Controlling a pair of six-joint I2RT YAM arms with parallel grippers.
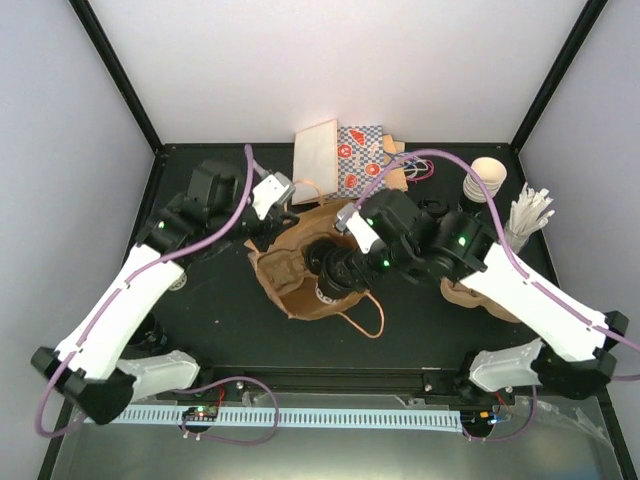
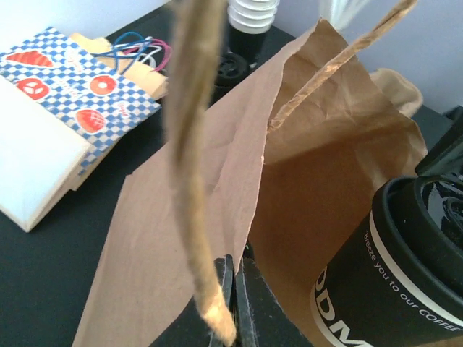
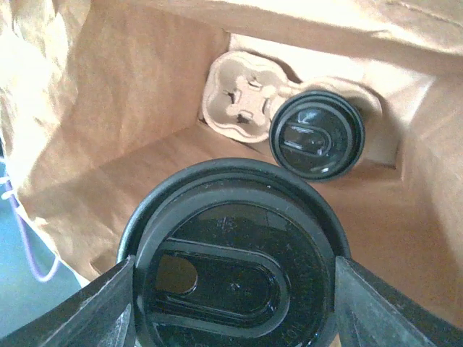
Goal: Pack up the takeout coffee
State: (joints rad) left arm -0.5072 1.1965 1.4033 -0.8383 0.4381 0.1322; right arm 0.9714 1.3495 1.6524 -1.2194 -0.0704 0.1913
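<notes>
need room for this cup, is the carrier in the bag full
Not full: the carrier holds one lidded cup; the slot beside it is empty.

Brown bag, black-lidded cup, blue-checked box

The cup, just right of the left gripper, carries a curved line of small white lettering under its lid: "Breeze you to our COFFEE". Lower down are large white letters, cut off, reading "ODM".
</notes>
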